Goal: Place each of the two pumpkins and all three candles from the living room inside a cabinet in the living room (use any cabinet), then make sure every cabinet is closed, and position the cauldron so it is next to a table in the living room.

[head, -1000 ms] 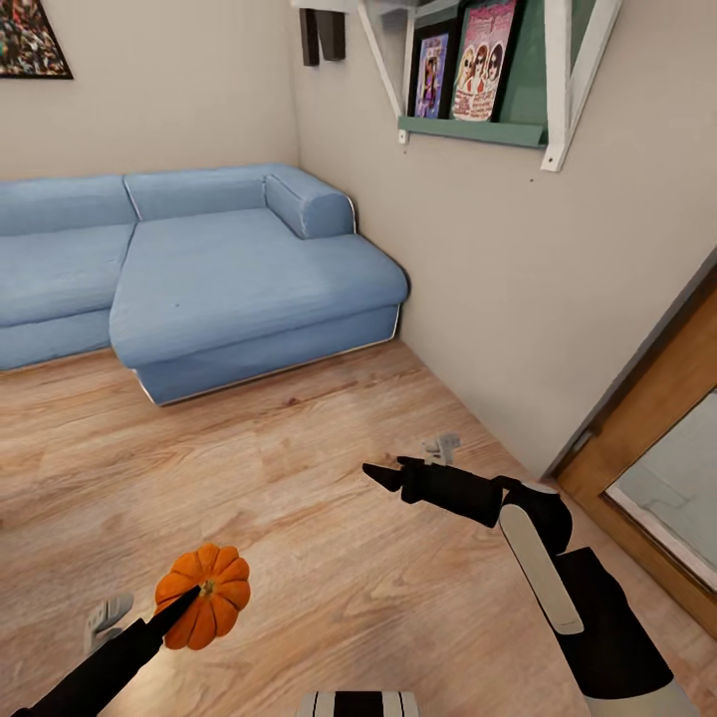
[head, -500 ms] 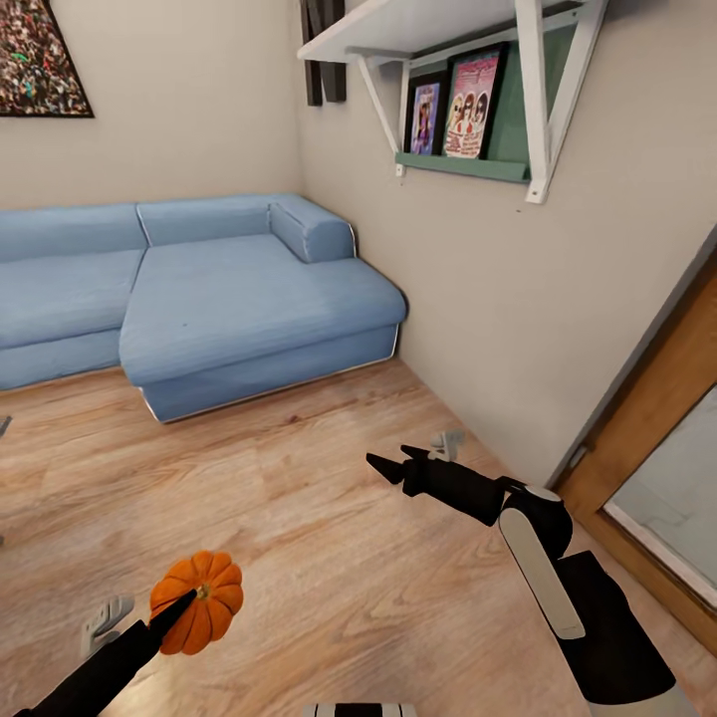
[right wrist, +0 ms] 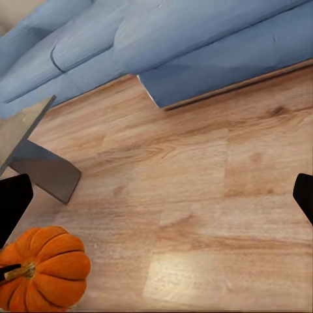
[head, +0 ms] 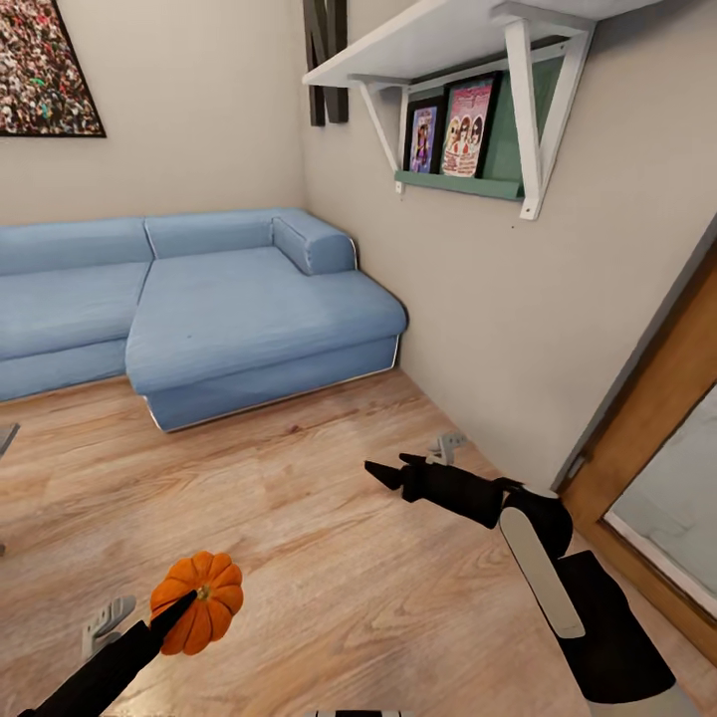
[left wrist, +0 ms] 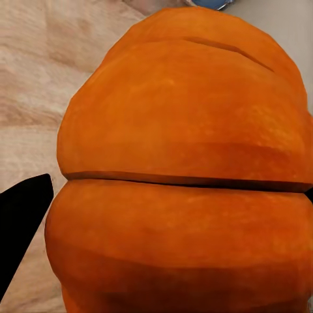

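Against the far wall and into the corner sits the blue sofa (head: 199, 309), its chaise end reaching out over the wooden floor (head: 329, 518). Since a second ago the whole head view has tipped upward: the sofa and the wall shelf (head: 448, 40) with its framed pictures (head: 453, 124) lie lower in the picture and more of the wall shows. That is the camera lifting, not the furniture shifting, and I take it as the robot raising its gaze to look for the cabinet.

To the right a wooden door frame (head: 657, 398) borders the floor, and the wall beneath the shelf runs down to it. A grey slab on a dark leg (right wrist: 29, 140) shows in the right wrist view, between the pumpkin and the sofa; probably the table's corner, though I cannot be sure.

The right gripper (head: 393, 470) hangs over bare floor with its fingers spread and nothing between them. The left gripper (head: 179, 607) is clenched on one pumpkin (head: 199, 600), which is carried low at the robot's left, above the floor, about where it was a second ago relative to the arm.

Floor between sofa edge and robot is open, so there is room to turn; the wall and door frame on the right are the nearer limits.
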